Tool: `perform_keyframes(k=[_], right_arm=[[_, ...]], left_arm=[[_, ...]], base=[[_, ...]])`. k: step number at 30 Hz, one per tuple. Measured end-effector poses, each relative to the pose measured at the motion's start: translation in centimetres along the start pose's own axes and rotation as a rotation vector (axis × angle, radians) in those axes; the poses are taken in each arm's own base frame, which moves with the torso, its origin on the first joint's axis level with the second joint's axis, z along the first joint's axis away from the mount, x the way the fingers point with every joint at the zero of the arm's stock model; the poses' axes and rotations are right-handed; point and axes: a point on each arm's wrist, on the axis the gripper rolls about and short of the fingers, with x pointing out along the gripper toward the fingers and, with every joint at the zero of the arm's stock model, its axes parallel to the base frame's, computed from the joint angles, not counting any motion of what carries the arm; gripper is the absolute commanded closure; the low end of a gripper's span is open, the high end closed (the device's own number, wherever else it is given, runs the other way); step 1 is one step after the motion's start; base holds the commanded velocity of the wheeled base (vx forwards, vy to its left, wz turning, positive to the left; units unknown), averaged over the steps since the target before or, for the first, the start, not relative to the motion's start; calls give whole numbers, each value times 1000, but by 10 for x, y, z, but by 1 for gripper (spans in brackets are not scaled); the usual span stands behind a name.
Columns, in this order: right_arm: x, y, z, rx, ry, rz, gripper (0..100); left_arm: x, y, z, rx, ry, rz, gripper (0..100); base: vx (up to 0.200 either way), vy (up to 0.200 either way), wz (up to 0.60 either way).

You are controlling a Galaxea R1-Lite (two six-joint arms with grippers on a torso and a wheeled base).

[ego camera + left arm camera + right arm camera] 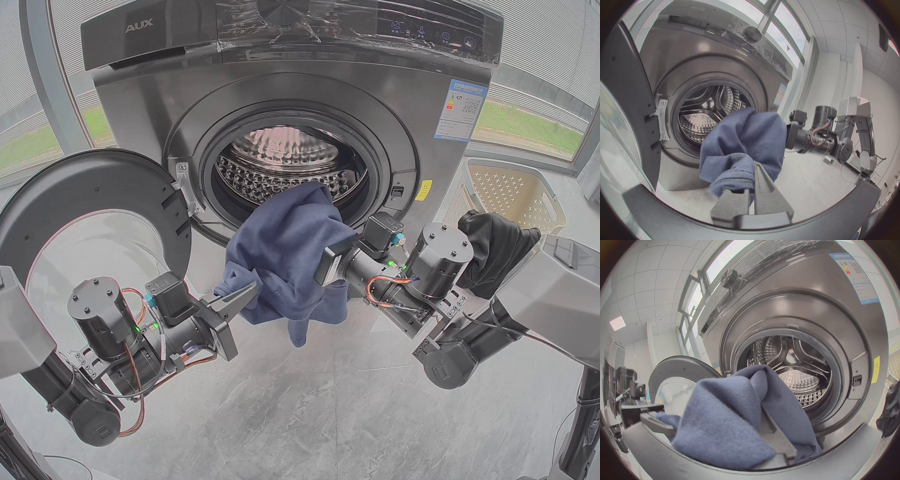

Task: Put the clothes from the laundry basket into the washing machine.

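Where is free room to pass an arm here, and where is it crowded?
Free: the drum and the upper opening above the blue garment; the floor under it. Crowded: the opening's lower rim, where left gripper and right gripper hold the garment; the basket, a black garment at its near edge.

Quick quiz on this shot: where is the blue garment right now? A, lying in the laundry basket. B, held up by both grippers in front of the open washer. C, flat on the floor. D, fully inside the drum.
B: the blue garment hangs between the left gripper and the right gripper, both shut on it, in front of the open drum.
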Motion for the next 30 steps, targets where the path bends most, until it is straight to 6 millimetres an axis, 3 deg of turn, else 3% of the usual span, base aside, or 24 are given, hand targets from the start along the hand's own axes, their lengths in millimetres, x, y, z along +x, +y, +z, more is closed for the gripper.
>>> perform_keyframes(k=[1, 8, 19, 30], right_arm=[[1, 0, 1, 0, -3, 1, 100], [5, -2, 7, -2, -32, -3, 100], [8, -1, 8, -2, -40, 0, 100], [4, 0, -12, -2, 21, 1, 100]], left_arm=[[0, 0, -2, 0, 6, 0, 0], [-3, 2, -18, -11, 78, 1, 0], [-34, -6, -63, 38, 315, -136, 0], [-52, -13, -69, 55, 364, -283, 0]], base=[[0, 0, 0], [0, 0, 0], [0, 0, 0], [0, 0, 0]])
